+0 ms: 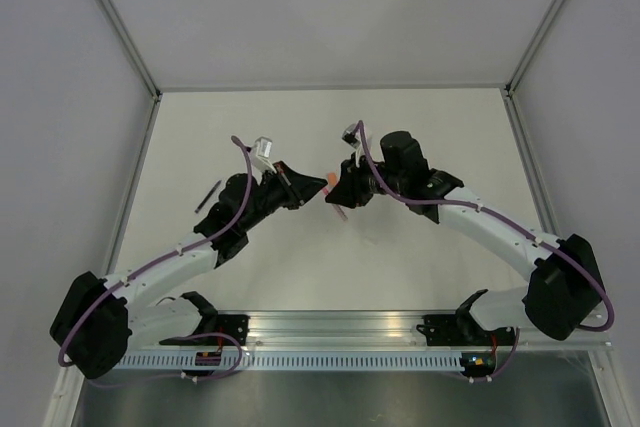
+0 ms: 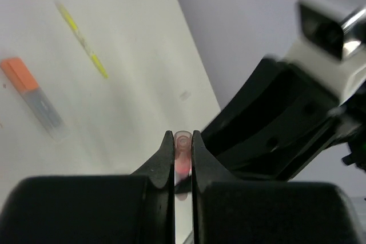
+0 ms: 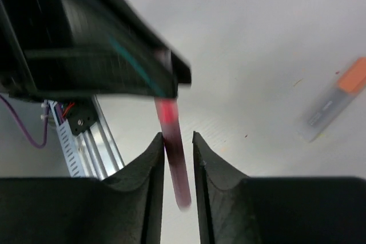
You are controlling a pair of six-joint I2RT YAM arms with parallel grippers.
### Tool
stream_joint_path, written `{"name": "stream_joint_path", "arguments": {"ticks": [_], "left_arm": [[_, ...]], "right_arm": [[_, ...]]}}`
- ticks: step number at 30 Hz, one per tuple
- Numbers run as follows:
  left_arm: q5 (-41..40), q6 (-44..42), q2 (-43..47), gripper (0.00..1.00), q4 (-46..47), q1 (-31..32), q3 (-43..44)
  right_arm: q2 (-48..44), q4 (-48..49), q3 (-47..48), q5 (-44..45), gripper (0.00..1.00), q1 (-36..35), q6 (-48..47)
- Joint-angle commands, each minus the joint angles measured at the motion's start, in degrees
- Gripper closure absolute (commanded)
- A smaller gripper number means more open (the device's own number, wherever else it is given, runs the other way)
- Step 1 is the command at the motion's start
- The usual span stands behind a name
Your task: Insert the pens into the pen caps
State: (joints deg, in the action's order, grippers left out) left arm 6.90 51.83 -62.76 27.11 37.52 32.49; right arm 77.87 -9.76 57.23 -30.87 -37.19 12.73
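My left gripper (image 2: 183,136) is shut on a stubby pink-red pen cap (image 2: 183,151), seen end-on. A dark red pen (image 3: 174,161) runs from that cap down between my right gripper's (image 3: 178,138) fingers, which stand slightly apart; the pen leans on the left finger (image 3: 154,158). In the top view the left gripper (image 1: 305,192) and right gripper (image 1: 336,193) meet tip to tip above mid-table. A grey pen with an orange cap (image 2: 31,92) lies on the table and also shows in the right wrist view (image 3: 337,98). A yellow pen (image 2: 83,38) and a black pen (image 1: 207,195) lie loose.
White table (image 1: 330,127) with grey walls at the back and sides. An aluminium rail (image 1: 340,332) with the arm bases runs along the near edge. The black pen lies left of the left arm; the orange-capped pen lies under the grippers.
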Motion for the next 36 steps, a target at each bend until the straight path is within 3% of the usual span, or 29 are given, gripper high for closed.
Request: {"name": "stream_joint_path", "arguments": {"ticks": [1, 7, 16, 26, 36], "left_arm": [[5.52, -0.15, -1.40, 0.98, -17.78, 3.97, 2.57], [3.64, -1.03, -5.16, 0.98, -26.75, -1.55, 10.30], [6.12, -8.59, -20.98, 0.98, -34.76, -12.37, 22.51], [4.80, -9.38, -38.39, 0.98, -37.22, -13.17, 32.19], [6.72, -8.85, -46.57, 0.63, -36.25, -13.17, 33.78]], "right_arm": [[-0.96, 14.07, 5.87, 9.60, 0.65, 3.35, 1.06], [-6.30, 4.85, 3.15, 10.83, 0.51, 3.35, 4.05], [-16.16, 2.55, -6.25, 16.98, 0.50, 3.35, 9.76], [-16.25, 5.63, -10.48, 18.74, 0.49, 3.35, 10.03], [-18.36, 4.57, -10.56, 20.06, 0.48, 3.35, 9.77]]}}
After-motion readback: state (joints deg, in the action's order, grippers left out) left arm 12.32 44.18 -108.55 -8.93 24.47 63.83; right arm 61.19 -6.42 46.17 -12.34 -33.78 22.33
